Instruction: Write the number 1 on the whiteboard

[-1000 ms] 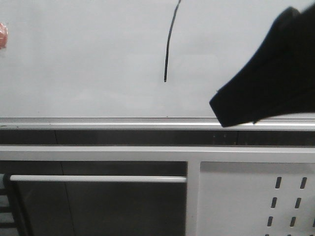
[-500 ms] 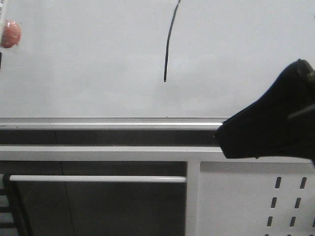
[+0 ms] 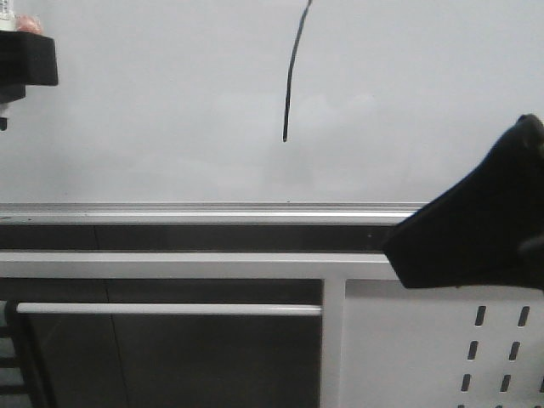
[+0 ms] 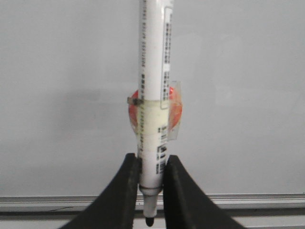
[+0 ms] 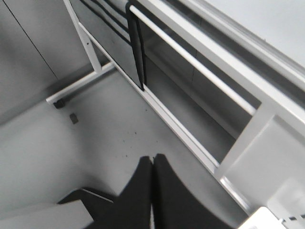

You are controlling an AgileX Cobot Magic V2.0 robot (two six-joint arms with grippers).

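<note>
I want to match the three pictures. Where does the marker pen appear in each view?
Front view: only a bit of the pen shows at the top left corner, above the left gripper.
Left wrist view: the pen stands in the middle, clamped between the fingers.
Right wrist view: not in it.
Shared landmark: the whiteboard's silver edge strip.

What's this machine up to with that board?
It is writing on a whiteboard. A black stroke, the number 1, is already on it. The left gripper is shut on a white marker pen in front of the board. The right gripper is closed and empty, low beside the stand, away from the stroke.
</note>
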